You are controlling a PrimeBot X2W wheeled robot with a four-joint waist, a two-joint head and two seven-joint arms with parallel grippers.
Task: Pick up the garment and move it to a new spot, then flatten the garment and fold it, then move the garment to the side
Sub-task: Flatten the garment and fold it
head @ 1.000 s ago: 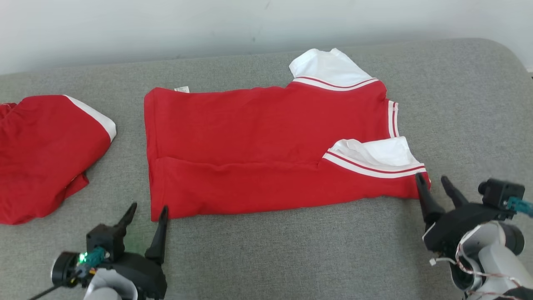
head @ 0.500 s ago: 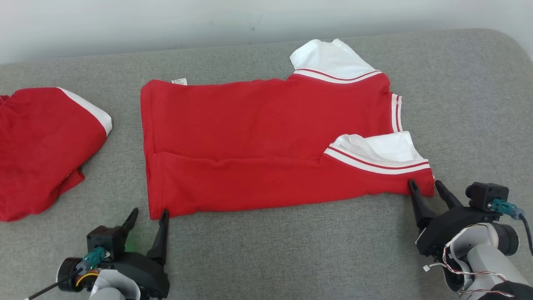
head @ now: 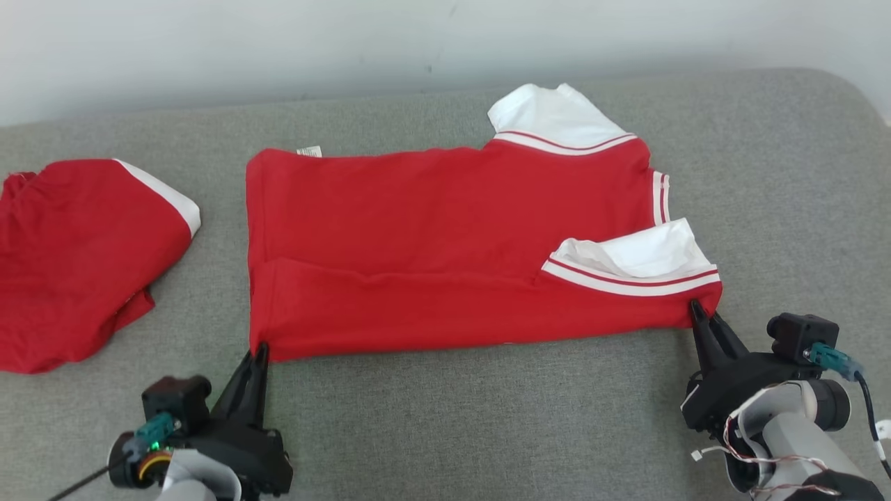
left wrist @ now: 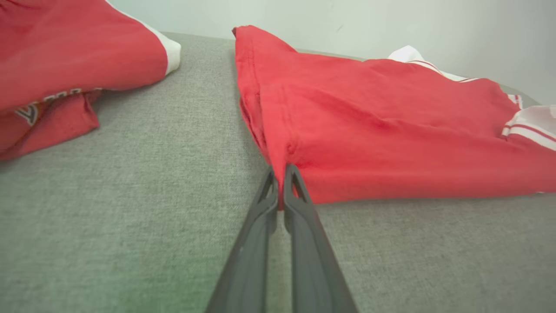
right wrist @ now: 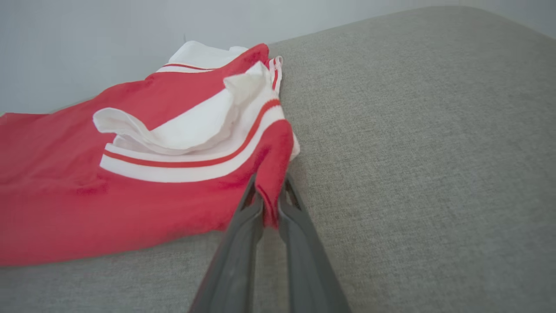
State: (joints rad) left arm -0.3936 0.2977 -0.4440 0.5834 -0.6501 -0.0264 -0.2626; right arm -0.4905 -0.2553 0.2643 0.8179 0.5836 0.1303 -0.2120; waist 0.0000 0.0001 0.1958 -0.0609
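Lying across the middle of the head view, the red shirt [head: 445,236] is spread on the grey cushion [head: 487,417]. Its lower edge is folded up over itself, and its white, red-striped sleeves sit toward the right of the frame. The left claw [head: 259,348] comes up from the lower left of that frame, and its tips meet the shirt's lower-left corner. The right claw [head: 698,313] comes up from the lower right, and its tips meet the lower-right corner, just under the nearer white sleeve.

In the left wrist view the two dark fingers [left wrist: 258,234] are pressed nearly together at the centre of the frame. A thin fold of red cloth is pinched between them, and the rest of the shirt stretches off to the upper right. In the right wrist view the fingers [right wrist: 239,248] are closed on a bunched corner of red cloth that stands up between them at the centre. The shirt lies off to the left.

A second red garment [head: 76,257] with a white band lies at the left edge of the head view, apart from the shirt.
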